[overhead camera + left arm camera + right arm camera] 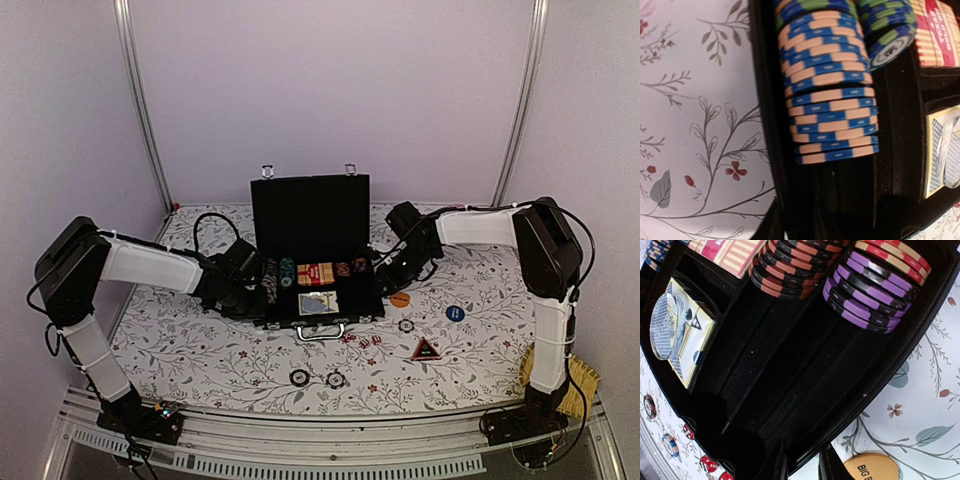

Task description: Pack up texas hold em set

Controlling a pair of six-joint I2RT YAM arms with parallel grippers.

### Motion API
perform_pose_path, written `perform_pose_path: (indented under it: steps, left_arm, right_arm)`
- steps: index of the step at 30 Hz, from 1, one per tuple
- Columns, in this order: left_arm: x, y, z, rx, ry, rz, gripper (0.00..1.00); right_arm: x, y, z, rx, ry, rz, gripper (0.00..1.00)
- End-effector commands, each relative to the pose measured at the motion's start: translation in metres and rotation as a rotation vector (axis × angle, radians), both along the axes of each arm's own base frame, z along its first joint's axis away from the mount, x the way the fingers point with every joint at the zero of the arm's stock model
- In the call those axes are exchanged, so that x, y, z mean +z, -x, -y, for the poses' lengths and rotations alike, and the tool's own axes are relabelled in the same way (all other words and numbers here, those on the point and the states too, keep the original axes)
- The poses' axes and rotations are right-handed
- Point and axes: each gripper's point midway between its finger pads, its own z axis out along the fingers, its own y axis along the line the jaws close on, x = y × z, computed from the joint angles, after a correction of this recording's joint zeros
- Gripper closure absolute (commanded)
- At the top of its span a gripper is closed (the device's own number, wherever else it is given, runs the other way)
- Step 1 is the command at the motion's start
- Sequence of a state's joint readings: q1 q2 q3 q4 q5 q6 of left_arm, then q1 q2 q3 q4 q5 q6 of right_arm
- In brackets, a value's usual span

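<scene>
Open briefcase [310,215] stands at worktop centre, long axis left to right, lid upright. Right end effector [801,466] apparently pinches its right wall; left end effector [245,287] sits at the left wall, grip unclear. Loose orange disc [400,298] lies just beside the right one, toward the near edge.

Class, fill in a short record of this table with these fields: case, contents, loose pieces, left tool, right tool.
case: case open, lid upright
contents: chips in rows, cards
loose pieces: orange disc, blue disc, triangle, dice, loose chips on the table
left tool: left tool at the case's left wall, grip unclear
right tool: right tool shut on the case's right wall
</scene>
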State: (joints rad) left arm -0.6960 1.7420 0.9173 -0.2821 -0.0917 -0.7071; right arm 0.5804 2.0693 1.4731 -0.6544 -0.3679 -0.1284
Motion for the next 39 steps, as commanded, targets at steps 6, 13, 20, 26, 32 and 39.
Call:
perform_pose_path:
  steps: [6, 13, 20, 26, 32, 39]
  left_arm:
    - [0.042, 0.019, 0.021, -0.094, 0.065, 0.061, 0.55]
    - [0.076, 0.027, 0.001, -0.106, 0.029, 0.113, 0.51]
    - [0.083, 0.026, 0.001, -0.114, 0.044, 0.134, 0.51]
    - [0.084, 0.027, 0.006, -0.114, 0.079, 0.132, 0.51]
    - [0.087, 0.029, 0.003, -0.106, 0.089, 0.143, 0.52]
    - [0.082, 0.031, 0.002, -0.108, 0.089, 0.14, 0.52]
  right_arm:
    - [0.083, 0.021, 0.007, 0.224, -0.116, 0.159, 0.36]
    - [0.083, 0.088, 0.047, 0.469, -0.053, 0.167, 0.33]
    - [0.055, 0.141, 0.08, 0.718, 0.109, 0.154, 0.15]
    - [0.037, 0.146, 0.088, 0.756, 0.193, 0.161, 0.1]
    - [0.009, 0.132, 0.1, 0.73, 0.306, 0.174, 0.14]
    - [-0.001, 0.124, 0.096, 0.71, 0.311, 0.183, 0.17]
